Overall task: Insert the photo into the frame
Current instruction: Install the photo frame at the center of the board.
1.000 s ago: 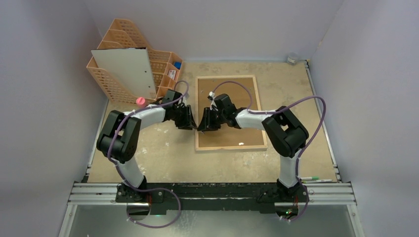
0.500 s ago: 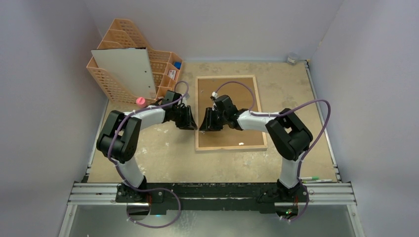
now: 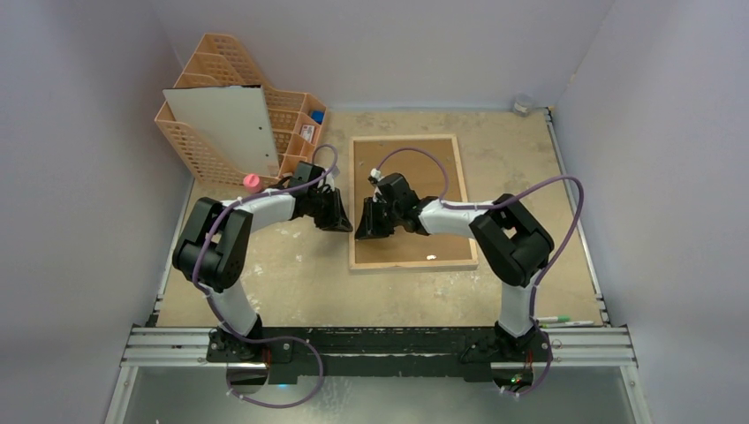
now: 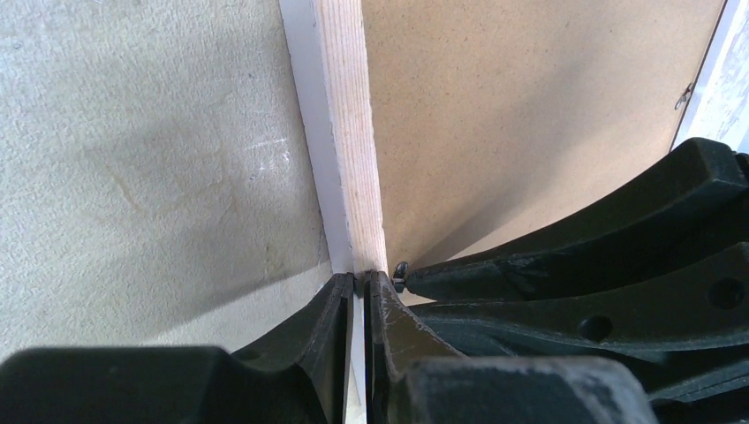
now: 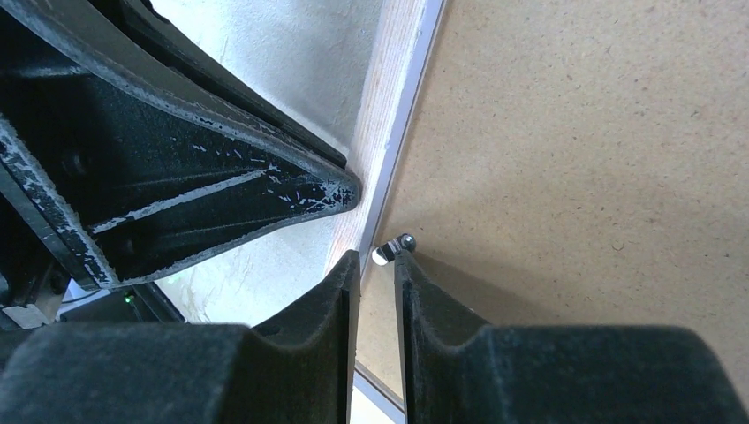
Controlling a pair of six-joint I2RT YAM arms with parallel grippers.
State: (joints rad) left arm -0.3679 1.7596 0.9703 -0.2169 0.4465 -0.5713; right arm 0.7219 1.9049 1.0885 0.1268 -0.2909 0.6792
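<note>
Left arm (image 3: 256, 208): elbow raised at the left, forearm reaching inward, wrist tipped down at the left edge of the frame (image 3: 415, 265). Left fingers (image 4: 327, 327): drawn close together, both tips at the frame's light wood rim, not gripping it. Right arm (image 3: 459, 212): elbow raised at the right, forearm crossing above the frame to the same edge, tips just beside the left ones. Right fingers (image 5: 327, 300): nearly closed with a thin gap, a small metal tab (image 5: 393, 247) at their tips; whether the tab is pinched cannot be told. Frame: flat on the table (image 3: 283, 283), rear side up, holding a brown fibreboard sheet (image 3: 415, 246) inside its rim. Peach lattice organiser (image 3: 199, 150): rear left of the table, just apart from the frame. Contents: the photo (image 3: 221, 124), white side showing, standing tilted, slot not discernible; a blue item (image 3: 316, 116) and a small white-and-red item (image 3: 306, 132) in the small right-hand compartments. Pink knob (image 3: 252, 181): near the organiser's front corner
</note>
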